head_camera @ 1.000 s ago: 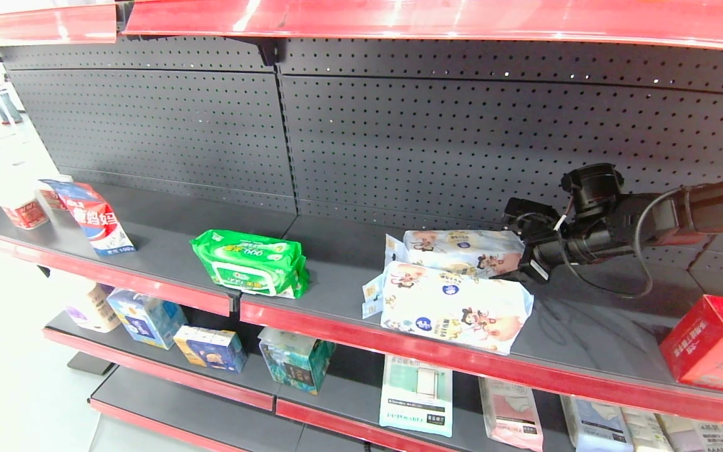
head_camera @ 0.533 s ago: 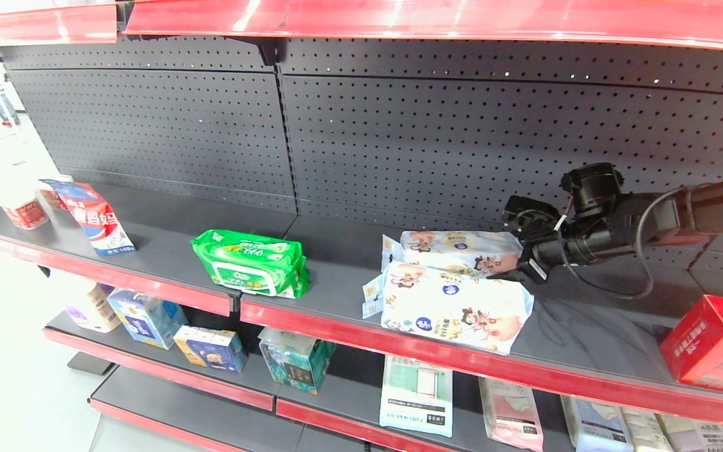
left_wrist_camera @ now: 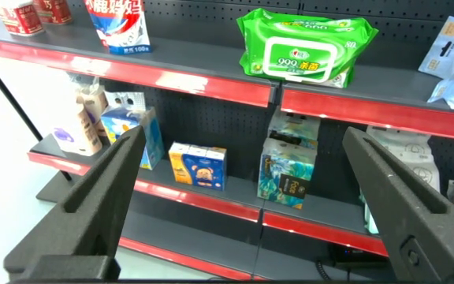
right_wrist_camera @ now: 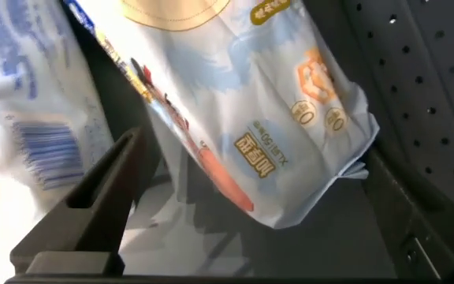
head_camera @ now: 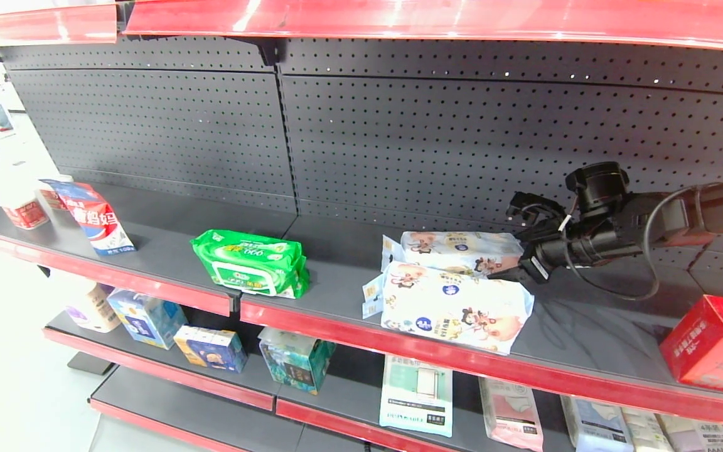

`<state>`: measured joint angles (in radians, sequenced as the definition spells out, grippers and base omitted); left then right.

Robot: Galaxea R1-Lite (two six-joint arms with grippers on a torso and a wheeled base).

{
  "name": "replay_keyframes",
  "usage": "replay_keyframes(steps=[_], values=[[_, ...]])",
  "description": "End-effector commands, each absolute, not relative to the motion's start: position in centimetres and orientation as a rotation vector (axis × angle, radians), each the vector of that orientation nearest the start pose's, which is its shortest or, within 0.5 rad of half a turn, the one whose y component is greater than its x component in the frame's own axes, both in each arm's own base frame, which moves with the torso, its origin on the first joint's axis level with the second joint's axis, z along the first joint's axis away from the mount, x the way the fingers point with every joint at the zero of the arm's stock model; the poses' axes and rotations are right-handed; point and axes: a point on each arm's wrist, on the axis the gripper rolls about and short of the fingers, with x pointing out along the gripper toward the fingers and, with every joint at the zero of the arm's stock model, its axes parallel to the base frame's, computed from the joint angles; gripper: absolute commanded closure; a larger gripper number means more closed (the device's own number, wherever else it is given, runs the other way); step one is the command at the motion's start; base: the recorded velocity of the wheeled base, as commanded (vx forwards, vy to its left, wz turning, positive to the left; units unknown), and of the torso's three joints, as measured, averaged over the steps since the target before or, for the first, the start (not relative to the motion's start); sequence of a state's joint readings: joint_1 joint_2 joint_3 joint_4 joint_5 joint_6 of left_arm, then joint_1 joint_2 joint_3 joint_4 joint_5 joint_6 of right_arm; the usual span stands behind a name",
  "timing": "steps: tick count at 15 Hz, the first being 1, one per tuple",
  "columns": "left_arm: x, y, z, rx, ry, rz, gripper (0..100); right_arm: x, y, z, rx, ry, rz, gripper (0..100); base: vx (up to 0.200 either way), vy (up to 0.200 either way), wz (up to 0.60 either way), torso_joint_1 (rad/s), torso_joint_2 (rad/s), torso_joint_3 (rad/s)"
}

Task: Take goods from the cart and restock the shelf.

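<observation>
Lying lengthwise along the shelf (head_camera: 587, 326), rear pack (head_camera: 459, 250) points at the released right hand (head_camera: 516, 246).

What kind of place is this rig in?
Likely a shop aisle, real or mock: red-edged shelf with pegboard back, stocked with packaged goods like the green wipes pack and red box.

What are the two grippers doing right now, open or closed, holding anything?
Left gripper: open, empty.
Right gripper: open, at the end of the rear wipes pack, not clamping it.
</observation>
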<state>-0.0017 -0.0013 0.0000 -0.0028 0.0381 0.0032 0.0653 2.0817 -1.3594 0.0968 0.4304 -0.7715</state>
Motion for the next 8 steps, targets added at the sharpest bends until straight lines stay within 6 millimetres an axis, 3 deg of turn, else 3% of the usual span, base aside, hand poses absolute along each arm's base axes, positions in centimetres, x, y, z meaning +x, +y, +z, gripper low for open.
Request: replay_keyframes(steps=[1, 8], values=[[-2.28, 0.09, 7.58, 0.003, -0.003, 0.037, 0, 39.14, 3.47, 13.18, -0.559, 0.586, 0.747, 0, 0.000, 0.000, 0.00, 0.000, 0.00, 0.000], [-2.28, 0.09, 7.58, 0.003, -0.003, 0.037, 0, 39.08, 3.53, 13.57, -0.507, 0.593, 0.727, 0, 0.000, 0.000, 0.00, 0.000, 0.00, 0.000]])
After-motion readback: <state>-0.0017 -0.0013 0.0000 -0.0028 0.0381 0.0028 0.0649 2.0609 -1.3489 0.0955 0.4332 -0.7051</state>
